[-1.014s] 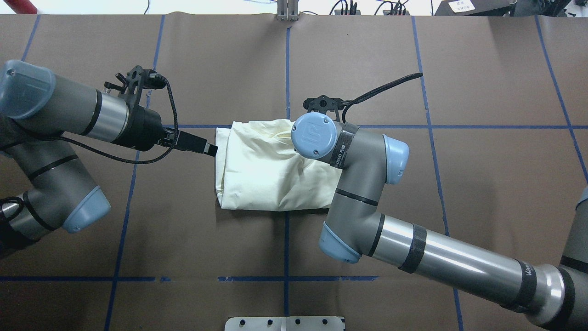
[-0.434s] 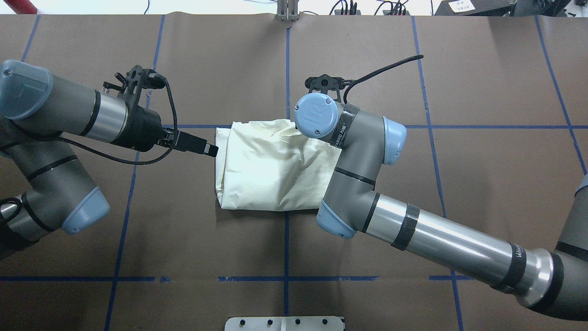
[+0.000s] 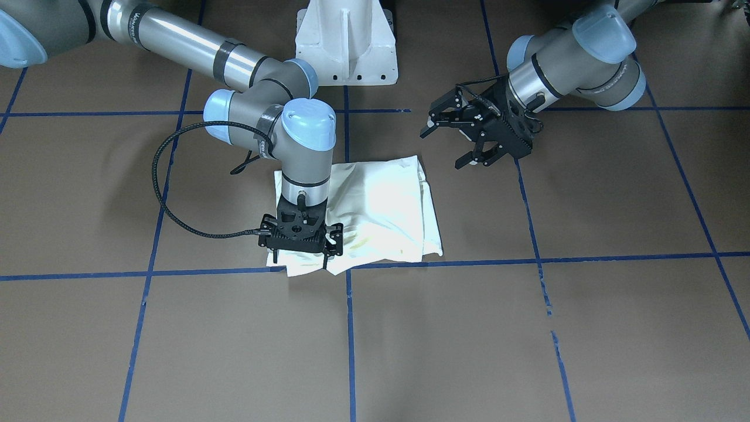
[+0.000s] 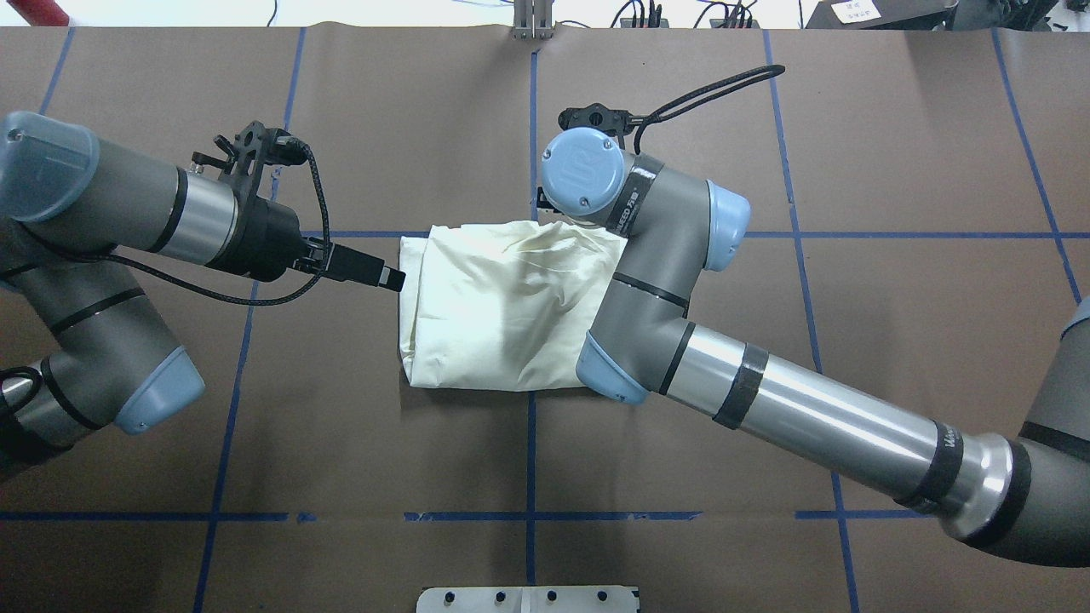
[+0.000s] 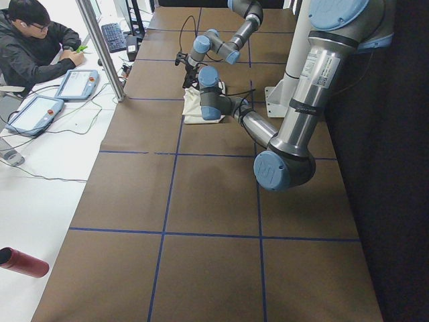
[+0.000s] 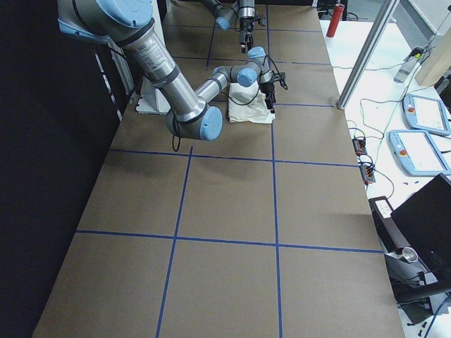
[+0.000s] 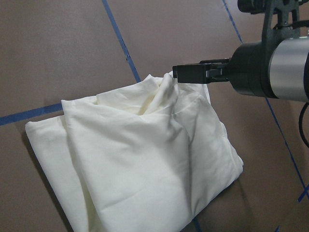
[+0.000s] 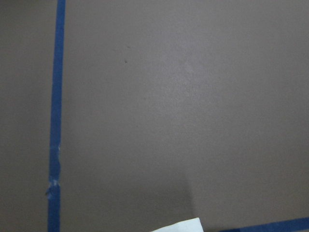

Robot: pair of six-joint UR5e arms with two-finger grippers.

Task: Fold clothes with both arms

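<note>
Fingers of the right gripper (image 3: pixel 302 249) point down at a slant at the far corner of the shirt (image 3: pixel 375 214), open and hovering a little above the cloth, not gripping it. Left gripper (image 3: pixel 469 143) hovers spread and empty just off the shirt's left edge, likely kept clear while the other arm works. Folded into a plain cream packet, the shirt lies near the middle of the worktop (image 3: pixel 527 328), closer to the robot's edge.

UR logo on right arm joint cap (image 4: pixel 582 173), other lettering unreadable
</note>
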